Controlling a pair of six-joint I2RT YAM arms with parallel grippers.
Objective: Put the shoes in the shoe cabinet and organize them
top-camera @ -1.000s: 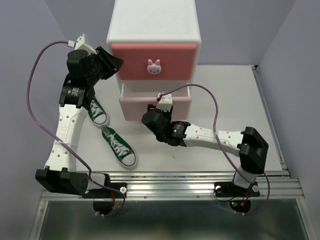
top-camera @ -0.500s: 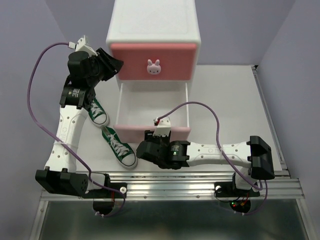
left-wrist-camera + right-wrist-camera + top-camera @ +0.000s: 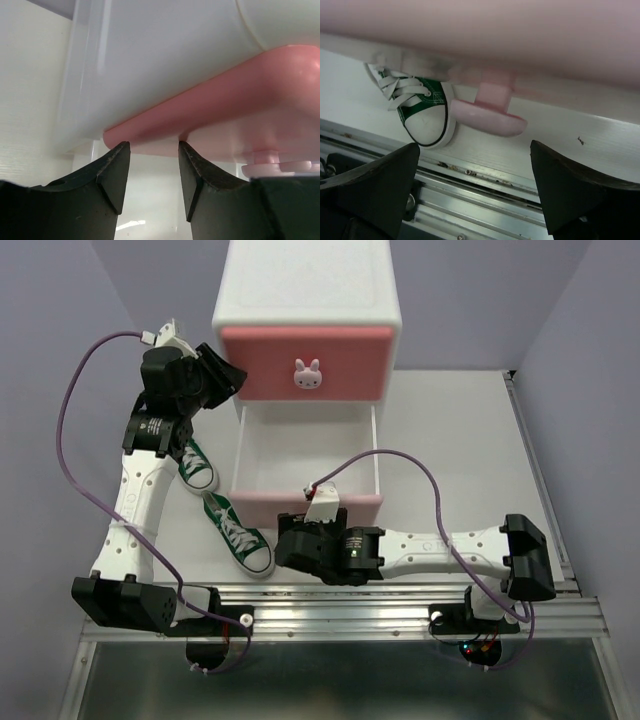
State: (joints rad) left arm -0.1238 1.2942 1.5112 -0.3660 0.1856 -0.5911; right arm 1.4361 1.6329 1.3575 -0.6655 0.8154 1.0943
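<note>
The right gripper [image 3: 475,150] is released, jaws wide either side of the lower knob [image 3: 489,114]. The left gripper [image 3: 152,167], parted and holding nothing, hovers at the upper-left corner of the shoe cabinet [image 3: 305,285]. The lower drawer [image 3: 270,502] stands open, so loading comes next: grasp the nearer of the green sneakers [image 3: 240,535] left of the cabinet.

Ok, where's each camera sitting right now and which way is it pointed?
Top external: above and behind the bases, looking down on the shoe cabinet and its open lower drawer; left arm and right arm show whole.
Left wrist: at the cabinet's left side, looking along the upper drawer front; left gripper open below.
Right wrist: low by the lower drawer's knob, facing a green shoe and the rail; right gripper open.
Shared: that green shoe shows from above too.
</note>
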